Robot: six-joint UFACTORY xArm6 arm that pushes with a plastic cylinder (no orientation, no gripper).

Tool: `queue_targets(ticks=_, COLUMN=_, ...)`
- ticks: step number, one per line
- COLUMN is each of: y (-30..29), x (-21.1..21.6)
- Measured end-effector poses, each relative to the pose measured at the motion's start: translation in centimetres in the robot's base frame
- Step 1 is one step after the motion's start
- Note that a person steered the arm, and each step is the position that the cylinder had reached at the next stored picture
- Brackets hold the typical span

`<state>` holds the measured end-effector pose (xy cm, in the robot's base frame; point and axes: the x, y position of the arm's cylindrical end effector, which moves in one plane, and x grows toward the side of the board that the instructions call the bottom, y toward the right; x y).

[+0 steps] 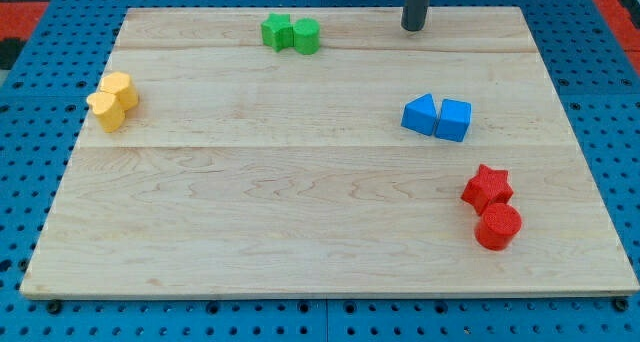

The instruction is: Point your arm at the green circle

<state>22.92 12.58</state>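
Note:
The green circle [307, 36] is a short green cylinder near the view's top edge of the wooden board [300, 202]. It touches a green star [277, 30] on its left. My tip [414, 28] is the lower end of a dark rod coming down from the view's top. It stands on the board well to the right of the green circle, at about the same height in the view, and touches no block.
A yellow pair of blocks [113, 101] sits at the left. A blue triangle [419, 114] and blue cube [454, 120] sit right of centre. A red star [487, 187] and red cylinder [498, 226] sit at lower right. Blue pegboard surrounds the board.

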Motion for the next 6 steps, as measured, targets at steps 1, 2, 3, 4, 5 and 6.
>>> queue_targets(ticks=1, y=0.0, x=0.0)
queue_targets(ticks=2, y=0.3, x=-0.1)
queue_targets(ticks=3, y=0.0, x=-1.2)
queue_targets(ticks=4, y=-6.1, x=-1.7)
queue_targets(ticks=5, y=-11.6, x=-1.7)
queue_targets(ticks=6, y=-13.0, x=-1.7)
